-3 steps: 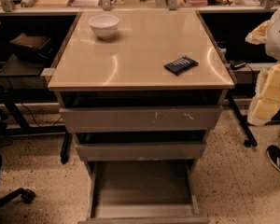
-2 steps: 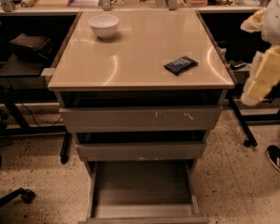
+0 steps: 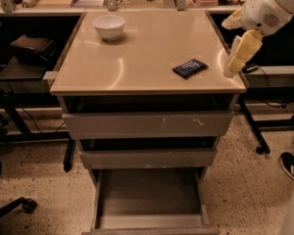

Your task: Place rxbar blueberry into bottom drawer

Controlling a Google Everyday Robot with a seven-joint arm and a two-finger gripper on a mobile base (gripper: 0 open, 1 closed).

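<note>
rxbar blueberry (image 3: 190, 68): lies flat on the tan tabletop (image 3: 137, 58) near its right front corner, just to the left of the pincer; nothing touches it.
why it lies so: flat and clear of the edge, it looks open to a grasp from above. the wrapper sits slantwise, so the pincer would likely need turning to match.
pincer (image 3: 231, 68): hangs over the right edge of the tabletop, pointing down and leftward toward the bar but apart from it. it holds nothing and touches nothing that can be seen.
pincer opening: it is wide apart.
bottom drawer (image 3: 149, 195): pulled out, well below and to the left of the pincer, its grey floor showing; it stands ready to take the bar, by my judgement.
upper drawers (image 3: 147, 125): lower than the pincer and above the bottom drawer, pushed further in, so they do not cover the open tray.
white bowl (image 3: 109, 27): far left of the pincer at the back of the top, well apart from the bar.
step in hand: the approach to the bar, it seems; pickup not yet done.
</note>
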